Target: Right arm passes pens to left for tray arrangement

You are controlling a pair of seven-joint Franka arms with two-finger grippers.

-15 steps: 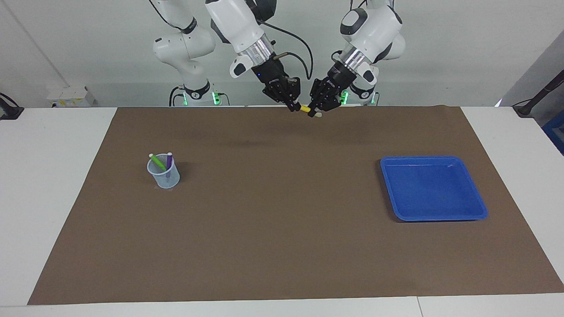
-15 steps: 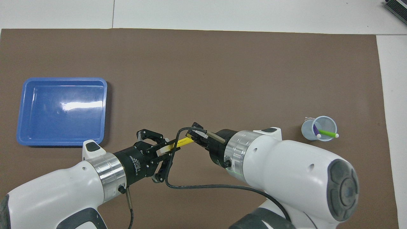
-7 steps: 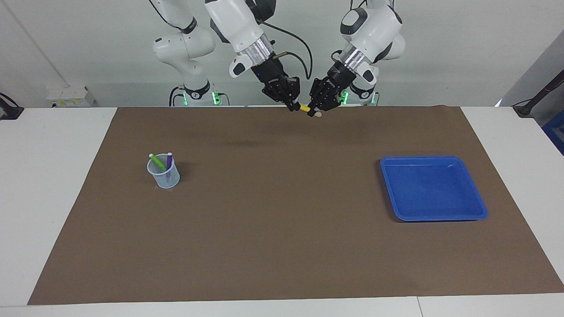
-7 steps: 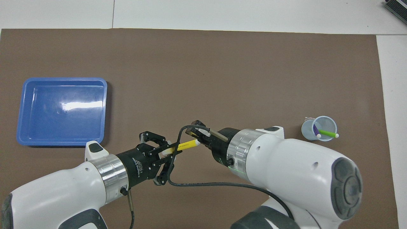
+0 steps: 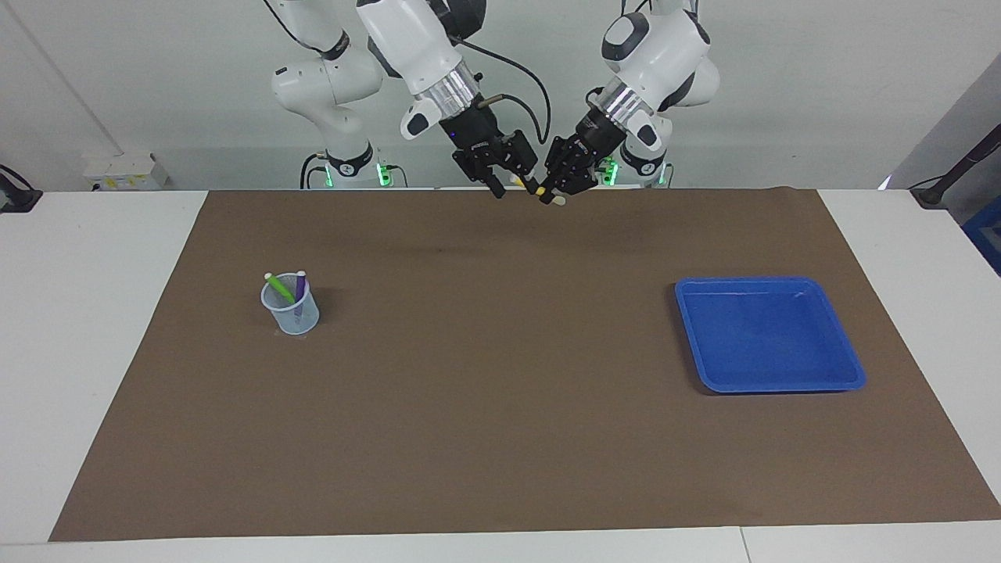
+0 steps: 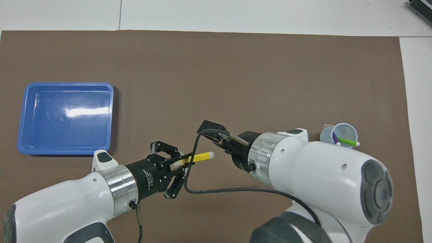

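A yellow pen [image 5: 538, 190] [image 6: 199, 156] hangs in the air over the mat's edge nearest the robots, with my left gripper [image 5: 554, 195] [image 6: 182, 161] shut on its whitish end. My right gripper [image 5: 512, 181] [image 6: 214, 135] stands open just beside the pen's free tip, apart from it. A green pen [image 5: 279, 288] [image 6: 347, 140] and a purple pen [image 5: 299, 291] [image 6: 334, 136] lean in a small translucent cup [image 5: 291, 313] [image 6: 341, 130] toward the right arm's end. The blue tray [image 5: 770, 387] [image 6: 64, 152] lies bare toward the left arm's end.
A brown mat [image 5: 500, 407] [image 6: 236, 74] covers most of the white table. The two big white arms have green-lit bases [image 5: 336, 86]. A black cable [image 6: 216, 192] loops from the right wrist over the pen.
My right gripper has opened, let go of the yellow pen and drawn back from it. The left gripper keeps the pen and has shifted slightly.
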